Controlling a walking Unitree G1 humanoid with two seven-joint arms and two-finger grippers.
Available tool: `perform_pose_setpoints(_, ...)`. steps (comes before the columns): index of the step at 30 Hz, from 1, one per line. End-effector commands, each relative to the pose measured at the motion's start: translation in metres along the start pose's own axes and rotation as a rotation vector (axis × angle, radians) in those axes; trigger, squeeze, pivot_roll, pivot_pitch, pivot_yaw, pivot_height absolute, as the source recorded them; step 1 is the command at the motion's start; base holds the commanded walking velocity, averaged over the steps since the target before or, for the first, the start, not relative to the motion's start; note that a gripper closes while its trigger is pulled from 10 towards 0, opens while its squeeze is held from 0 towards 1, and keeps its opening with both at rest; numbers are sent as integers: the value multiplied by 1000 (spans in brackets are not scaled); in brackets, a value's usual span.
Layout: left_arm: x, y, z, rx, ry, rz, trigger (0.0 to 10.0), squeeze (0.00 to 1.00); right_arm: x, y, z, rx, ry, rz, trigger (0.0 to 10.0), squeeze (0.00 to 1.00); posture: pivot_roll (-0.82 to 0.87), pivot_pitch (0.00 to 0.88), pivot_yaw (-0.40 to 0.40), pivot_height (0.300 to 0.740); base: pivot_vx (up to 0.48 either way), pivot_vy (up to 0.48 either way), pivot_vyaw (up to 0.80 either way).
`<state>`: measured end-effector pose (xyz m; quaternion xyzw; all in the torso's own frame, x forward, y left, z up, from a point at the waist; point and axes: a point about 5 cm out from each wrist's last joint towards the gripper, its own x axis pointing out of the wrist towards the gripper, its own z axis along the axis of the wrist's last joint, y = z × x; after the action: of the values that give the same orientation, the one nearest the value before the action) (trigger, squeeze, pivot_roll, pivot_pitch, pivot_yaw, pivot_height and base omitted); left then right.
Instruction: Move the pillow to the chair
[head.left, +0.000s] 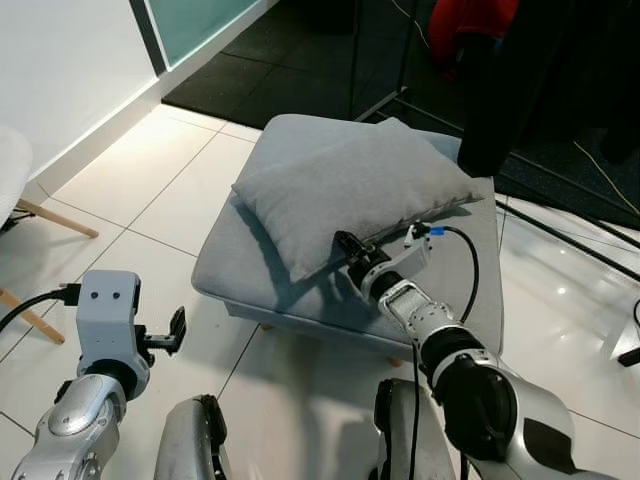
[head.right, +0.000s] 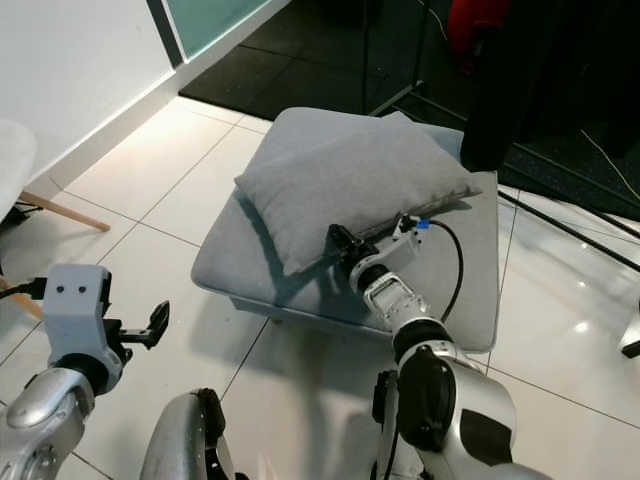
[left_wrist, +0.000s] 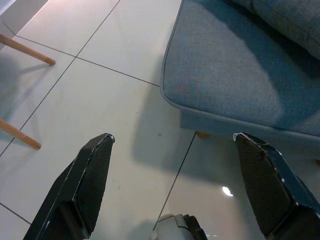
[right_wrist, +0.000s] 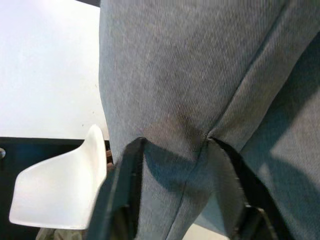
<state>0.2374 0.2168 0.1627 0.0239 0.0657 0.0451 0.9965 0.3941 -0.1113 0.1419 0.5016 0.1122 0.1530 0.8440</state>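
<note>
On the grey ottoman (head.left: 300, 290), the pillow (head.left: 350, 190) lies tilted.
The right gripper (head.left: 345, 243) is open at the pillow's near edge; the left gripper (left_wrist: 172, 150) hangs wide open, holding nothing, above the floor (left_wrist: 100, 95).

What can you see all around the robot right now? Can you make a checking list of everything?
Surface: glossy white tiled floor with a square grey fabric ottoman standing on it.
Job's things: soft grey fabric pillow lies on the ottoman; white chair with wooden legs stands to the robot's left.
Clutter: nothing seen on the ottoman besides the pillow.
Grippers: right gripper is at the pillow's near edge, its black fingers apart; left gripper is open above the floor, beside the ottoman.
Cables: black cable loops from the right wrist; thin cords on the dark floor behind.
Surroundings: white wall, dark carpet, something red at the back.
</note>
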Motion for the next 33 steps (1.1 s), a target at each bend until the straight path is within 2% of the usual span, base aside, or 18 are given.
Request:
perform_pose_setpoints(1,-4,2,-2,-3,14,9,10000,0,0,-1,-3,1,10,-12,0,0,58,338,1,438,0,0,0)
perform_pose_setpoints(9,-5,1,-2,-4,22,9,10000,0,3,9,10,11,-48,46,0,0,57,349,2,438,0,0,0)
perform_pose_setpoints(25,1,-1,-1,-15,16,8,10000,0,-1,8,27,-8,-97,58,0,0,31,322,-6,438,0,0,0)
perform_pose_setpoints(27,3,-3,0,-22,6,7,10000,0,-2,8,39,-74,-121,55,0,0,22,312,-11,438,0,0,0)
perform_pose_setpoints(28,3,-3,0,-22,6,7,10000,0,-2,8,39,-74,-121,55,0,0,22,312,-11,438,0,0,0)
perform_pose_setpoints(29,5,-4,1,-28,1,6,10000,0,-6,3,49,-137,-146,-4,0,0,15,307,-14,438,0,0,0)
perform_pose_setpoints(30,7,-5,1,-31,-3,3,10000,0,-12,-5,63,-177,-191,-80,10000,0,11,301,-15,438,0,0,0)
perform_pose_setpoints(32,7,-5,1,-31,-3,3,10000,0,-12,-5,63,-177,-191,-80,10000,0,11,301,-15,438,0,0,0)
perform_pose_setpoints(33,8,-6,2,-34,-6,1,10000,0,-18,-11,74,-192,-231,-131,10000,0,8,298,-17,438,0,0,0)
